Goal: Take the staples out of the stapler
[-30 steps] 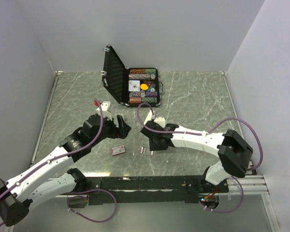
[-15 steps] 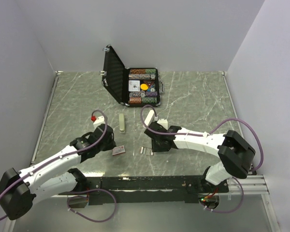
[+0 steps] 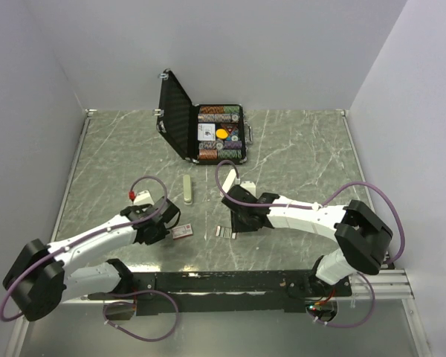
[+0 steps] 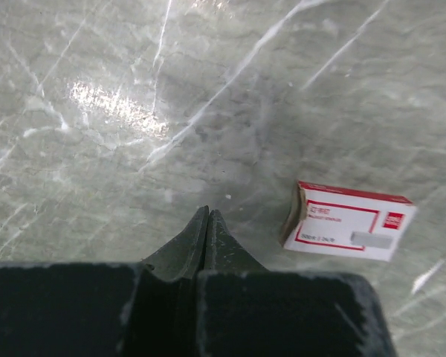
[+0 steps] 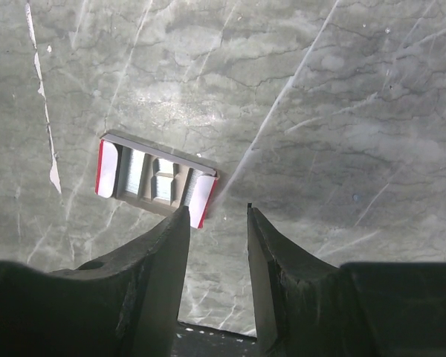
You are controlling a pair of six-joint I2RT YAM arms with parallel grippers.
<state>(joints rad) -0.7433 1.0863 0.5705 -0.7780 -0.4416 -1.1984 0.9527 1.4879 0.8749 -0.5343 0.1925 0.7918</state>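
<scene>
The staples (image 5: 134, 172) are lying as short silvery strips inside a small open tray (image 5: 108, 168) with red ends. The tray is sitting on the marble-patterned table (image 3: 297, 163), a little to the right of the red-and-white staple box (image 3: 182, 232). The strips are looking light and stiff but probably brittle: one is likely going to snap if bent or pinched across its middle, and the smooth metal may slip. Taking a strip by its long flat sides is looking safest, though the tray walls are leaving little room for fingertips.

The right gripper (image 5: 217, 223) is hovering right of the box, just short of the tray, its jaws partly apart and holding nothing. The left gripper (image 4: 207, 232) is hanging just left of the box, pressed together on nothing.

The pale stapler (image 3: 187, 188) is lying beyond the box, apart from both grippers; whether strips are sitting inside it I cannot tell. Farther beyond the box, an open poker chip case (image 3: 208, 134) is standing. Bare table is showing to the far right of the box.
</scene>
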